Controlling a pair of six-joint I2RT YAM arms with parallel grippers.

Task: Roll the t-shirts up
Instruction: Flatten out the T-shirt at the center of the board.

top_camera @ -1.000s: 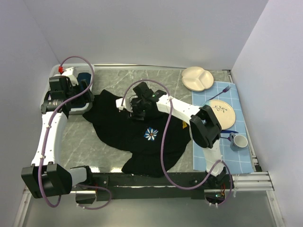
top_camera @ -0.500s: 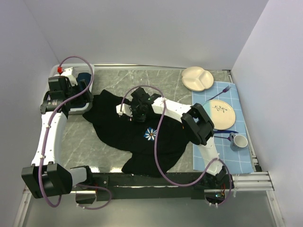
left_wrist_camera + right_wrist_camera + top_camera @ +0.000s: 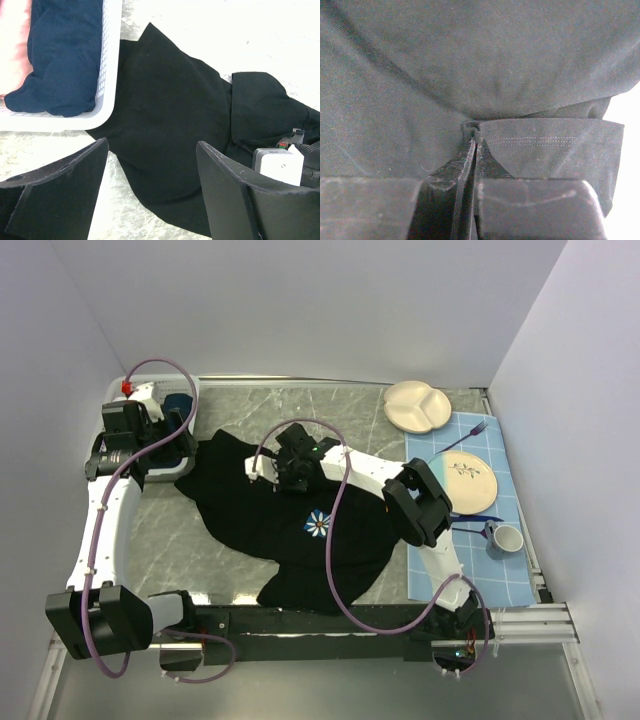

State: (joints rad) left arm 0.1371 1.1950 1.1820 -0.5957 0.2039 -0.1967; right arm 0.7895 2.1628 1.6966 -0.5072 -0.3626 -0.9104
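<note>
Right pincer (image 3: 272,476) first, from the top view: over the last 1 second we saw it lower onto the black t-shirt (image 3: 300,545) while its elbow folded in, and in the final half second it barely shifted, so we judge it has settled on a grasp up-table of the flower print (image 3: 319,523). That shirt lies spread but rumpled on the table (image 3: 300,405) between the 2 arms, with no roll begun. The left pincer (image 3: 172,445) hangs by the white basket (image 3: 195,410) at the shirt's far-left edge and has not moved. In the left wrist view, the left pincer (image 3: 151,145) stands spread wide and holds nothing, poised over the black cloth (image 3: 170,115) just beside the basket (image 3: 107,75), which holds a navy t-shirt (image 3: 65,50) and a pink one (image 3: 12,40). In the right wrist view, the right pincer (image 3: 474,137) is pressed together on a small fold of black cloth, right beside a stitched hem (image 3: 545,141). We take it the pinch is made, so the next move is probably a pull to straighten the shirt before any rolling.
</note>
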